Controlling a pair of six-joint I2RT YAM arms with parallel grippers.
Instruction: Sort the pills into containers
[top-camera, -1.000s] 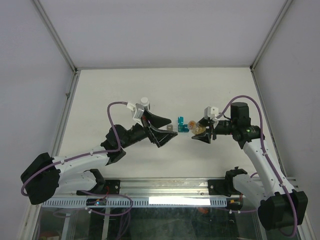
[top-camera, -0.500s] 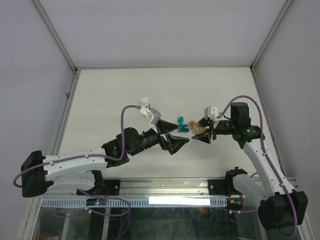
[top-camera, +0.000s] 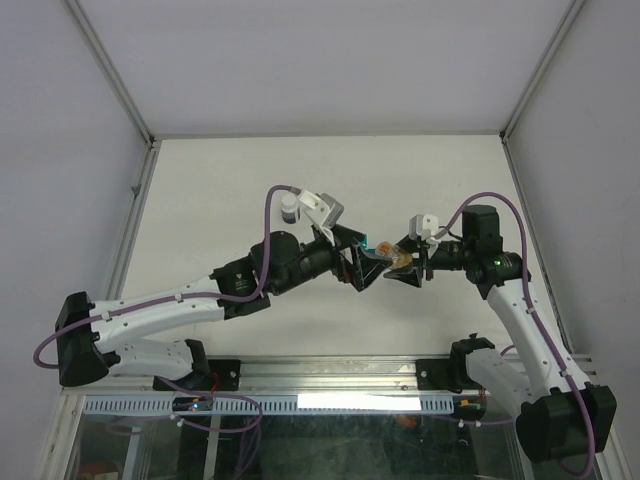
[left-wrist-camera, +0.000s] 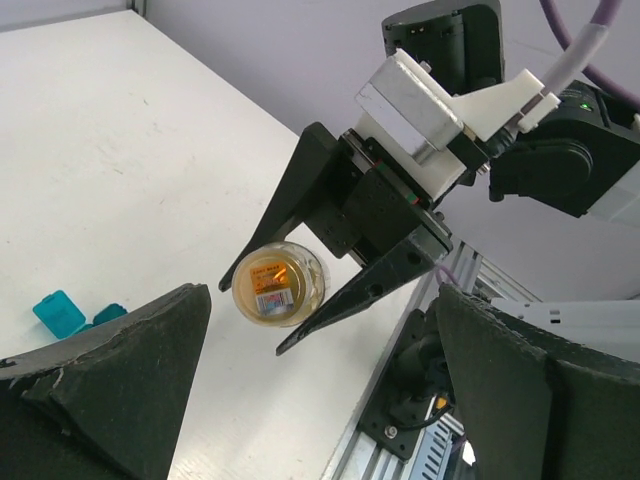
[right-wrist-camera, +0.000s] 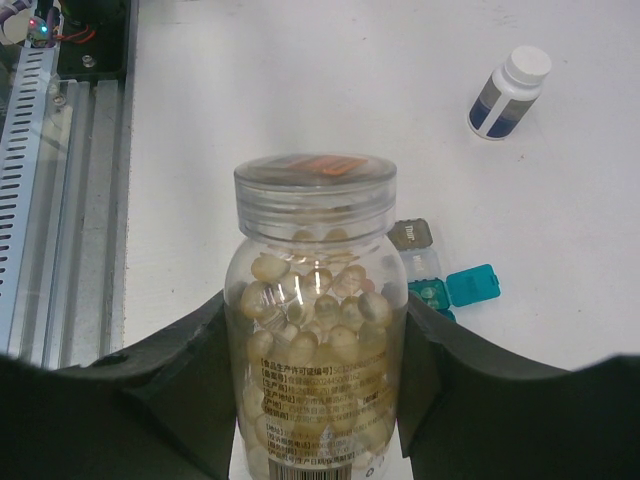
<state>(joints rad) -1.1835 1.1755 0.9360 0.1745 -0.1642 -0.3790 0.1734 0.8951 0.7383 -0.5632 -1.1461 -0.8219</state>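
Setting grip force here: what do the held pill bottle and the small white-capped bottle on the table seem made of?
Pill bottle: clear, glossy, probably plastic; pale capsules show through its wall and light glints on it. White-capped bottle: opaque, likely plastic, with a matte-looking cap and dark label; too small to be sure.

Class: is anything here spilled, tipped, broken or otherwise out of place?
Nothing stands out. The pill bottle is held sideways in the right gripper, but its lid is on and nothing has spilled. The teal box lies open beside the grey box; the white bottle stands upright.
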